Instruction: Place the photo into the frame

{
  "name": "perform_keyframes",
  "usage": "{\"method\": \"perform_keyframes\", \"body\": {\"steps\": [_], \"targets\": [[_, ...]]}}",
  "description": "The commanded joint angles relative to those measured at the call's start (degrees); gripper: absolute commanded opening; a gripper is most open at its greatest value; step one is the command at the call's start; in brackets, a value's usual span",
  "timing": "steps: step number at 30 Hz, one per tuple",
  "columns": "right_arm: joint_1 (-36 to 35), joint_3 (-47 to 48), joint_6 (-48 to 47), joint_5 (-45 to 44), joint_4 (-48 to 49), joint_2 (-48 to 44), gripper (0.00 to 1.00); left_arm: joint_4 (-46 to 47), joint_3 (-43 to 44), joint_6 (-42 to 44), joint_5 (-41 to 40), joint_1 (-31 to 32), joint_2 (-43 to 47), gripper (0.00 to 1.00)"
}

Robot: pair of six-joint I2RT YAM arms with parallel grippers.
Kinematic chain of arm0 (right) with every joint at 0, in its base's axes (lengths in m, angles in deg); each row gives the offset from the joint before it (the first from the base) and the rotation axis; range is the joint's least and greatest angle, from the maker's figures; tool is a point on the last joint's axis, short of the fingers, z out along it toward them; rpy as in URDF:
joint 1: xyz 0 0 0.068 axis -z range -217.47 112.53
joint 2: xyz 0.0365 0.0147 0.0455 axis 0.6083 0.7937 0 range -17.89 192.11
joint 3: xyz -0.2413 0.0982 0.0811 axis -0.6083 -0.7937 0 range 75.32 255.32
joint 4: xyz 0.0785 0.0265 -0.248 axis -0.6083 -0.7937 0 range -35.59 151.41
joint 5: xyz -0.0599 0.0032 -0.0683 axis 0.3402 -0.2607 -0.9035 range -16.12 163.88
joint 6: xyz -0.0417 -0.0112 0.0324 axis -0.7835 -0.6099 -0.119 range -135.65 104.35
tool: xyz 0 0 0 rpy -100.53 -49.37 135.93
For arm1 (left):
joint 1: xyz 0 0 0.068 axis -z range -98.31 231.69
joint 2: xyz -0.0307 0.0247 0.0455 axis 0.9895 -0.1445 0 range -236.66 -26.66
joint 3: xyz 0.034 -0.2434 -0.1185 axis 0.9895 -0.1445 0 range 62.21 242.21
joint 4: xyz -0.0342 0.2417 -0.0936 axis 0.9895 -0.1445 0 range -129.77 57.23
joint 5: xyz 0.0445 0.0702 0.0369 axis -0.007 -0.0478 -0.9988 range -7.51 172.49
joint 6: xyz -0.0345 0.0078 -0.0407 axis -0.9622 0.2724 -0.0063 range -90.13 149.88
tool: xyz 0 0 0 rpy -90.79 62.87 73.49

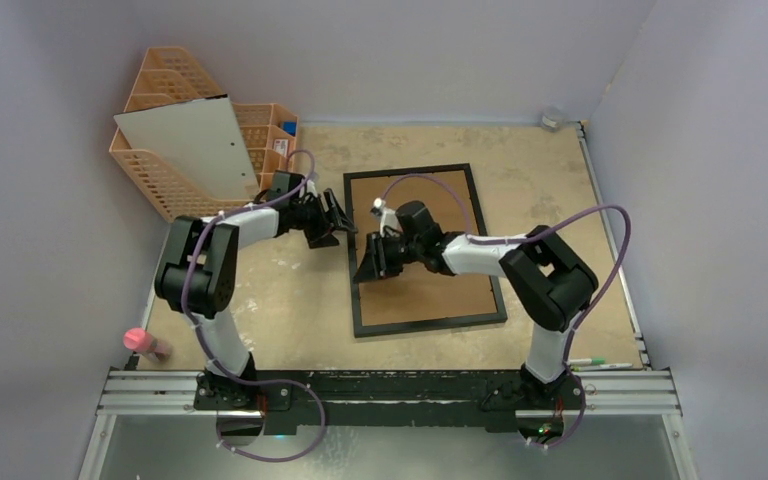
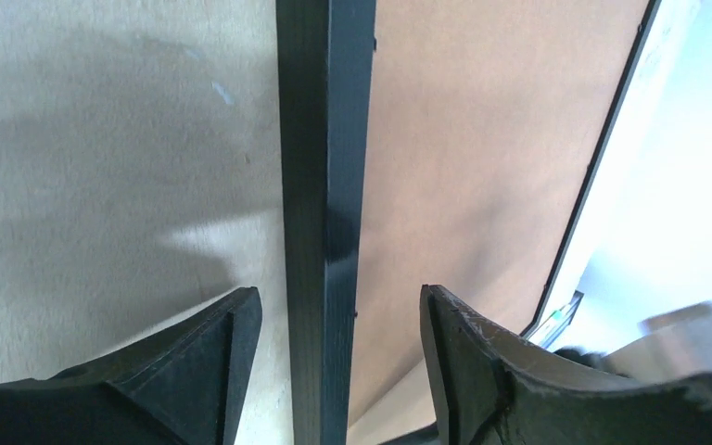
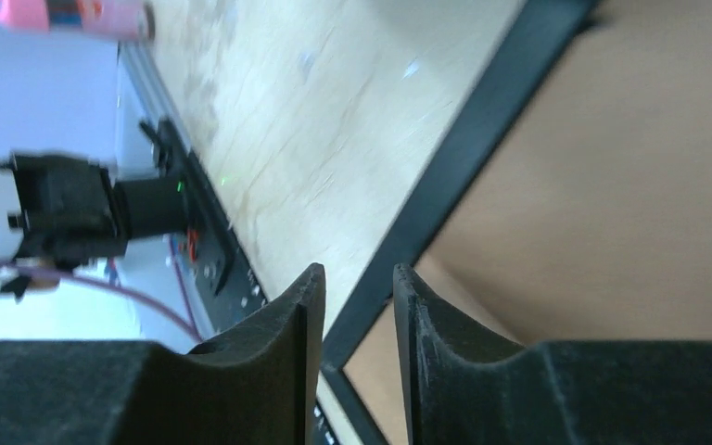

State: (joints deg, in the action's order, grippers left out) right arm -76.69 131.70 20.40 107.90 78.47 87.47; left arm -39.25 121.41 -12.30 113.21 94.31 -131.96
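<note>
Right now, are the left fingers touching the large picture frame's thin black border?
Apart. Left wrist view: the left gripper is open, fingers straddling the black border; table and brown board show in the gaps.

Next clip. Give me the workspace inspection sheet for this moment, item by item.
Surface: tan tabletop, scuffed with pale patches.
Job's things: frame lies flat, brown board showing; photo, nothing seen.
Clutter: orange organiser holding a white board; pink object; pens.
End effectors: left end effector open, straddling the frame's black side rail; right end effector over the same rail, narrow gap, grip unclear.
Cables: purple cables loop along both arms, one arcing above the frame.
Surroundings: pale walls on three sides; aluminium rail at the near edge.
</note>
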Motion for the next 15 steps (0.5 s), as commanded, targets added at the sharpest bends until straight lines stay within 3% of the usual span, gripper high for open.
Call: {"method": "perform_keyframes", "body": {"steps": [1, 6, 15], "targets": [[-4.6, -1.36, -0.59, 4.91, 3.02, 0.32, 0.34, 1.18, -3.52, 0.78, 2.02, -0.41, 4.66, 0.66], [-5.78, -1.54, 1.16, 3.93, 3.94, 2.83, 0.21, 2.51, -8.28, -0.39, 2.8, 0.14, 5.08, 0.57], [-5.75, -1.46, 0.01, 1.15, -2.47, 5.5, 0.15, -0.06, -10.25, -0.18, -0.22, 2.36, 3.25, 0.38]]}}
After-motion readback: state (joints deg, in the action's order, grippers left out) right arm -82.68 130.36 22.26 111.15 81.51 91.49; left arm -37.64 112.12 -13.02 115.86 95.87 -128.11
